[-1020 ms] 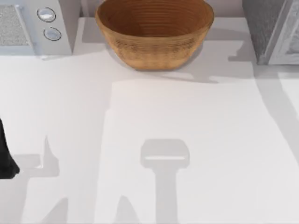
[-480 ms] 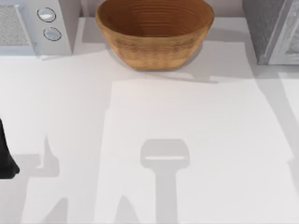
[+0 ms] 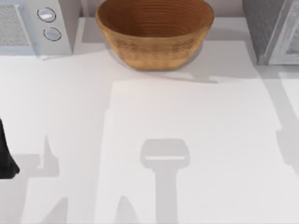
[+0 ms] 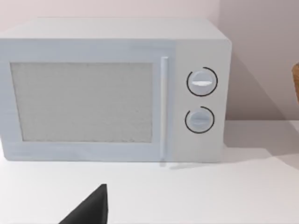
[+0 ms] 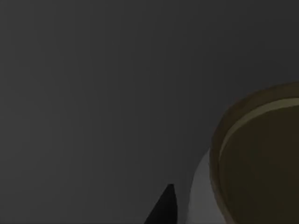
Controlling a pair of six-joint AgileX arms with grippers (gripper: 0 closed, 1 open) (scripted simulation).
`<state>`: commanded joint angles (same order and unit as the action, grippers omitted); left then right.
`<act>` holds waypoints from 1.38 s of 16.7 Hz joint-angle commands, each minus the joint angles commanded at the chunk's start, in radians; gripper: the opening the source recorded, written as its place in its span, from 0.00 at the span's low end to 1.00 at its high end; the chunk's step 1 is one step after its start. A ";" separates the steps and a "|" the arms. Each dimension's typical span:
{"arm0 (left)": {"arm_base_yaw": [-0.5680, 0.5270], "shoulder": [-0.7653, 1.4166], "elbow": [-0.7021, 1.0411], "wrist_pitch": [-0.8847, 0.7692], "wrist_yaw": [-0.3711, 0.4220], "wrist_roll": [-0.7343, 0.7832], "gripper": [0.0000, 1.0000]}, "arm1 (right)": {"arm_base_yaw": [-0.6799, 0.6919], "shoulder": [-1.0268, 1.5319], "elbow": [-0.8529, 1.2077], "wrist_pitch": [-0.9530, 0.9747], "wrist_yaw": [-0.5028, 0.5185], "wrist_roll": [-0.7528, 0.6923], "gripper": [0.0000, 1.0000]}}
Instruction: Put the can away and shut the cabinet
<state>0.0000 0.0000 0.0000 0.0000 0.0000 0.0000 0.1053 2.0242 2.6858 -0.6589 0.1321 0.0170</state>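
Wicker basket (image 3: 154,32) beside microwave (image 4: 112,91) on table (image 3: 187,130).

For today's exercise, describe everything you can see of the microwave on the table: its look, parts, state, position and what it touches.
The microwave is a pale grey-white box standing upright at the table's far left corner, against the back wall. Its door is shut, with a speckled grey window and a slim vertical handle. Right of the handle sit two round dials, one above the other. It rests flat on the white table; nothing else touches it. The woven basket stands apart to its right.
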 joint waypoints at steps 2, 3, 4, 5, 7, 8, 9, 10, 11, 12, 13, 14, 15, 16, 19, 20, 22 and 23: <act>0.000 0.000 0.000 0.000 0.000 0.000 1.00 | -0.007 0.049 0.062 -0.016 -0.006 0.000 0.00; 0.000 0.000 0.000 0.000 0.000 0.000 1.00 | -0.009 0.061 0.077 -0.019 -0.007 0.000 0.00; 0.000 0.000 0.000 0.000 0.000 0.000 1.00 | -0.009 0.065 0.081 -0.020 -0.008 0.000 0.00; 0.000 0.000 0.000 0.000 0.000 0.000 1.00 | -0.009 0.065 0.081 -0.020 -0.008 0.000 0.00; 0.000 0.000 0.000 0.000 0.000 0.000 1.00 | -0.009 0.065 0.081 -0.020 -0.008 0.000 0.00; 0.000 0.000 0.000 0.000 0.000 0.000 1.00 | -0.009 0.065 0.081 -0.020 -0.008 0.000 0.08; 0.000 0.000 0.000 0.000 0.000 0.000 1.00 | -0.009 0.065 0.081 -0.020 -0.008 0.000 0.15; 0.000 0.000 0.000 0.000 0.000 0.000 1.00 | -0.009 0.065 0.081 -0.020 -0.008 0.000 0.23; 0.000 0.000 0.000 0.000 0.000 0.000 1.00 | -0.009 0.065 0.081 -0.020 -0.008 0.000 0.30; 0.000 0.000 0.000 0.000 0.000 0.000 1.00 | -0.009 0.065 0.081 -0.020 -0.008 0.000 0.38; 0.000 0.000 0.000 0.000 0.000 0.000 1.00 | -0.009 0.065 0.081 -0.020 -0.008 0.000 0.45; 0.000 0.000 0.000 0.000 0.000 0.000 1.00 | -0.009 0.065 0.081 -0.020 -0.008 0.000 0.53; 0.000 0.000 0.000 0.000 0.000 0.000 1.00 | -0.009 0.065 0.081 -0.020 -0.008 0.000 0.60; 0.000 0.000 0.000 0.000 0.000 0.000 1.00 | -0.009 0.065 0.081 -0.020 -0.008 0.000 0.68; 0.000 0.000 0.000 0.000 0.000 0.000 1.00 | -0.009 0.065 0.081 -0.020 -0.008 0.000 0.90; 0.000 0.000 0.000 0.000 0.000 0.000 1.00 | -0.009 0.065 0.081 -0.020 -0.008 0.000 0.98; 0.000 0.000 0.000 0.000 0.000 0.000 1.00 | -0.009 0.065 0.081 -0.020 -0.008 0.000 1.00; 0.000 0.000 0.000 0.000 0.000 0.000 1.00 | -0.009 0.065 0.081 -0.020 -0.008 0.000 1.00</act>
<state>0.0000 0.0000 0.0000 0.0000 0.0000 0.0000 0.0961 2.0889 2.7665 -0.6792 0.1245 0.0172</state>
